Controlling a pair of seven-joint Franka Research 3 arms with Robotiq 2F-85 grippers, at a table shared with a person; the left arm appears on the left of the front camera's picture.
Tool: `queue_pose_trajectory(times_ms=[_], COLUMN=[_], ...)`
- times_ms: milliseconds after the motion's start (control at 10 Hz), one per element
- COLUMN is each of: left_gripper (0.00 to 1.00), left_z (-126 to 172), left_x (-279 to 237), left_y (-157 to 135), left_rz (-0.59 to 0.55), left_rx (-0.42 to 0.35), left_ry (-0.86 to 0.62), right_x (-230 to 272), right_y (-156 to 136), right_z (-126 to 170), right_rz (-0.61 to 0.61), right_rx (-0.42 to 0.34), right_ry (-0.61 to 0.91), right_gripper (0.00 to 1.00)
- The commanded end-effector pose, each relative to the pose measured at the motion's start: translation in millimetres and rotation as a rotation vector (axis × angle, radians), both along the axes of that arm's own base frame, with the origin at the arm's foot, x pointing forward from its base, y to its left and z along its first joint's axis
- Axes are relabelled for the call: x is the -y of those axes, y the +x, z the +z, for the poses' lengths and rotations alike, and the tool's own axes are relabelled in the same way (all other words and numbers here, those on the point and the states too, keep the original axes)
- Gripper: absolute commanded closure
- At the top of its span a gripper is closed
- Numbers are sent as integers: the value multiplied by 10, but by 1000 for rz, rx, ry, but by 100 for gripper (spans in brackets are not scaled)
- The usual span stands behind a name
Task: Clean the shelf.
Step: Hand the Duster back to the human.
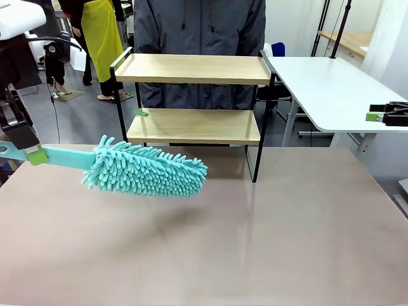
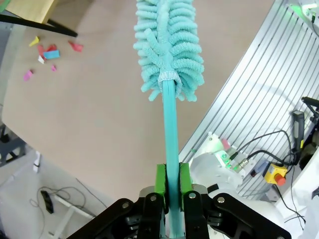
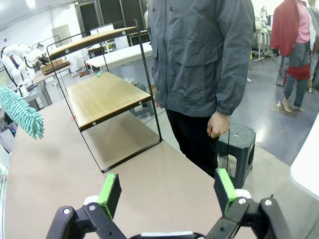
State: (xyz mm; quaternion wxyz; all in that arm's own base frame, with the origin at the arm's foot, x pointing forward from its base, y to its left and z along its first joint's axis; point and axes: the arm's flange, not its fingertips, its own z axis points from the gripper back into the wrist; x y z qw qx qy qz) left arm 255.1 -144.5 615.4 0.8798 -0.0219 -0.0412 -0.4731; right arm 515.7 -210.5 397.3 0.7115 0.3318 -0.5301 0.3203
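Observation:
The shelf (image 1: 194,95) stands at the table's far middle, two light wooden boards in a thin black frame; the right wrist view has the shelf (image 3: 102,94) at its left. A small green scrap (image 1: 140,113) lies at the left end of its lower board. My left gripper (image 1: 30,153) is at the far left, shut on the handle of a teal fluffy duster (image 1: 146,171), whose head hangs over the table in front of the shelf's left half. In the left wrist view the green pads (image 2: 160,181) clamp the duster (image 2: 169,45) handle. My right gripper (image 1: 377,116) stays far right, open and holding nothing (image 3: 168,191).
A person in a grey jacket (image 1: 197,25) stands right behind the shelf, one hand (image 3: 218,124) hanging down. Small coloured scraps (image 2: 45,52) lie on the brown table near a shelf leg. A white side table (image 1: 331,89) stands at the right.

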Motion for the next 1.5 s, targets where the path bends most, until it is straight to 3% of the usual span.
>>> queue_pose_trajectory(times_ms=[0,400,600,800,900,1200,1400], left_gripper=[87,87,87,87,87,87,87], left_z=[-14,-14,-14,-14,-2,-87,-232], left_x=[-34,-34,-34,-34,0,229,378], left_y=[-24,-24,-24,-24,-1,38,61], left_rz=[-8,-8,-8,-8,0,-41,-54], left_rx=[-5,-5,-5,-5,0,91,122], left_ry=[-19,-19,-19,-19,0,-245,-319], right_x=[-13,0,-276,-607,-759,-1168,-1385], right_y=[9,0,-241,-434,-607,-970,-1089], right_z=[27,0,439,843,907,1104,1086], right_rz=[1,0,221,337,377,379,354], right_rx=[5,0,-19,-10,-30,-65,-66], right_ry=[-3,0,115,158,177,221,236], right_gripper=[0,0,0,0,0,0,0])
